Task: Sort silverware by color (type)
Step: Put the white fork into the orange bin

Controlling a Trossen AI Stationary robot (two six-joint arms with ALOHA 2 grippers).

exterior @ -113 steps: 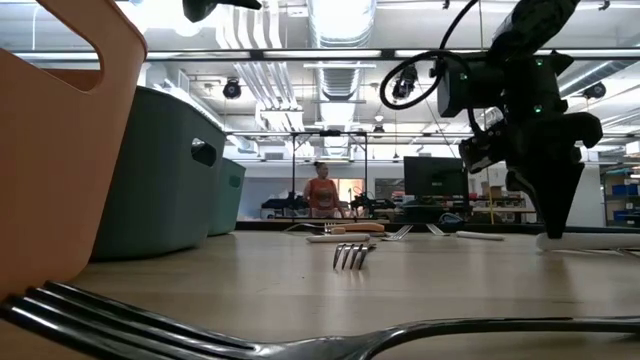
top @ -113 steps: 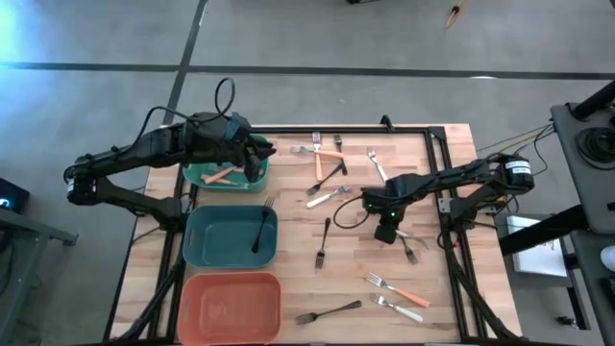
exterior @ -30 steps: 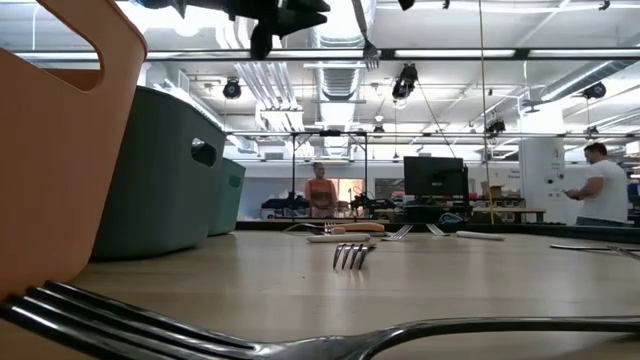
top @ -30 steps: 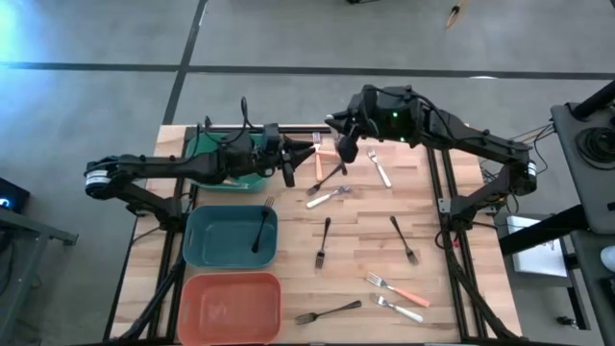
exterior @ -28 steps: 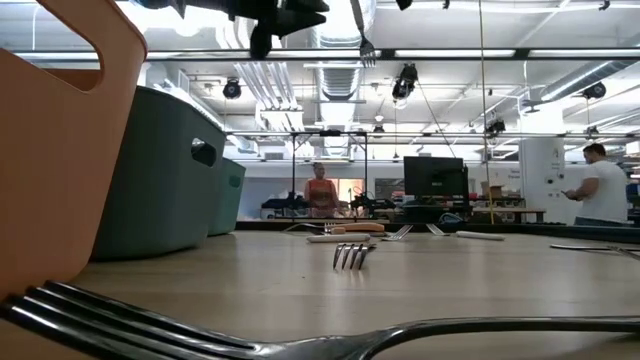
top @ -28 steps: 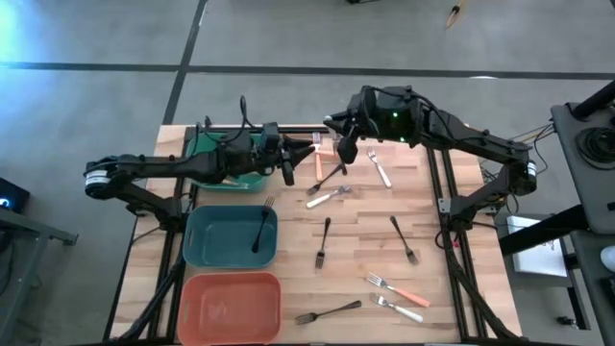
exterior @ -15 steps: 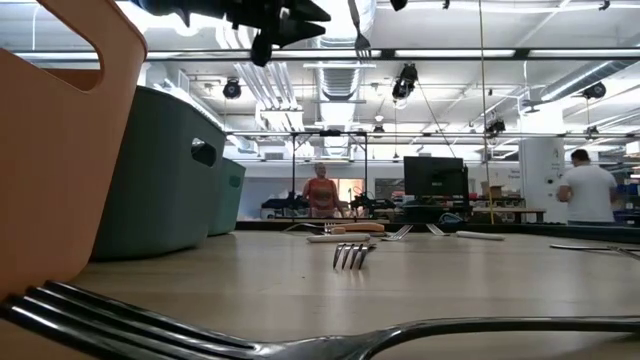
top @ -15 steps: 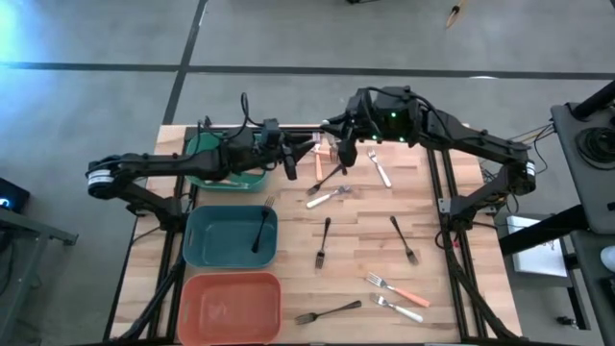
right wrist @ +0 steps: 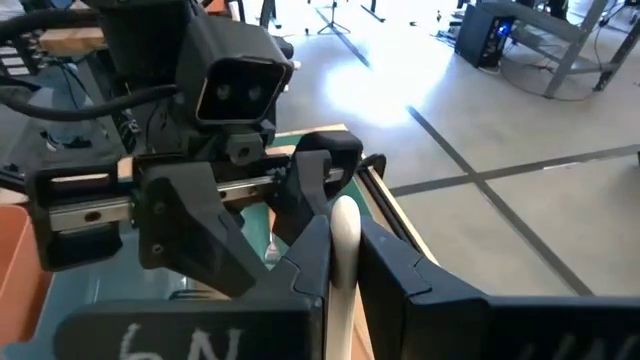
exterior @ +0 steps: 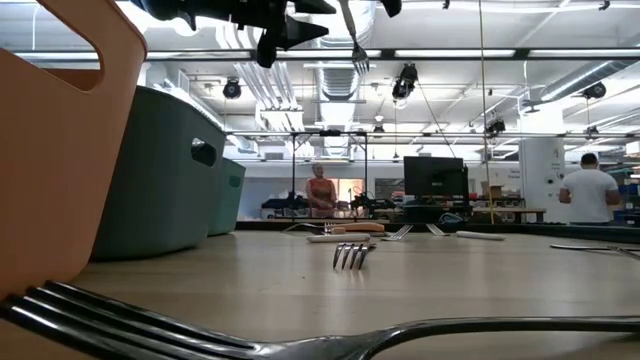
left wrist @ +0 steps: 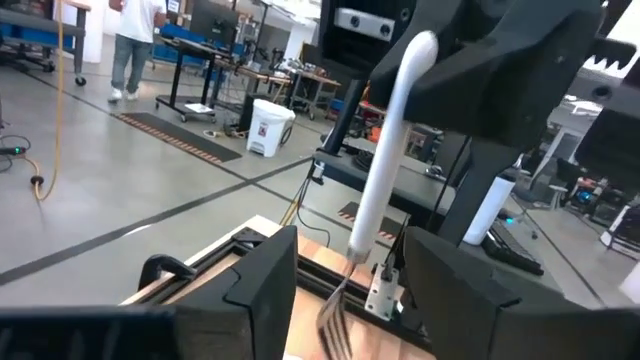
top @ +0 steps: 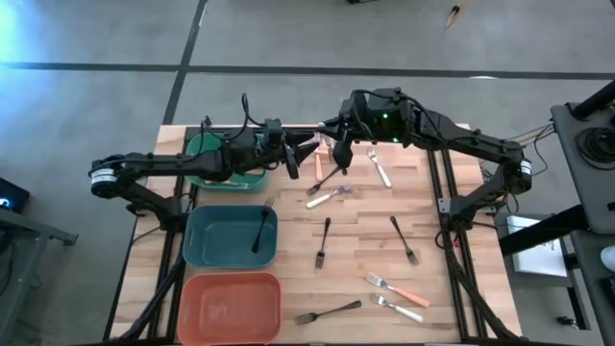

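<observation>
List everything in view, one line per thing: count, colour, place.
table: one, light wood, under everything
green bin: one, table's left side, partly under the left arm
teal bin: one, next to the green bin
salmon bin: one, next to the teal bin
black forks: five seen, four loose on the table, one inside the teal bin
white-handled forks: three seen, loose on the table
orange-handled forks: three seen, loose on the table
held fork: one, white handle, hanging tines down
people: two, far off in the room
left gripper: open, facing the held fork
right gripper: shut on the held fork
</observation>
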